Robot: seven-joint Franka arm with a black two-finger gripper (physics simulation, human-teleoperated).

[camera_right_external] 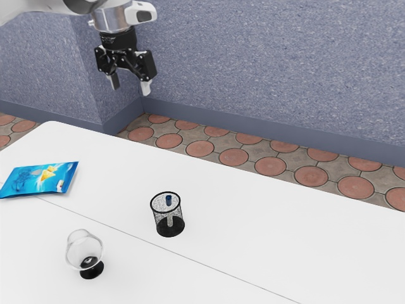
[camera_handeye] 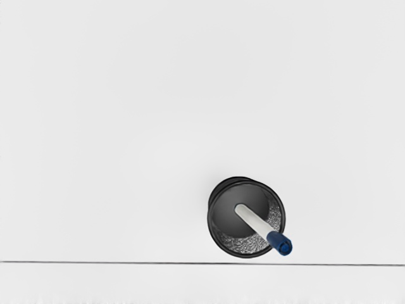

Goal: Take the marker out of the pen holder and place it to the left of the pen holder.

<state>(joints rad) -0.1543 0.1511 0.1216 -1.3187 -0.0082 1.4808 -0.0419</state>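
High above the table's far edge, my gripper (camera_right_external: 130,90) stands open, its two fingertips apart with nothing between them. The black mesh pen holder (camera_right_external: 159,218) is upright on the white table, well below the hand and near the exterior view's middle. A marker with a blue cap (camera_right_external: 168,200) stands inside it. In the wrist view the pen holder (camera_handeye: 223,233) is seen from above, and the white-bodied marker (camera_handeye: 256,221) leans against its rim with the blue end sticking out.
A blue snack bag (camera_right_external: 39,180) lies on the white table (camera_right_external: 266,228) at the exterior view's left. A clear glass with a black base (camera_right_external: 84,251) stands nearer the camera, to the exterior view's left of the pen holder. A wall rises beyond the table.
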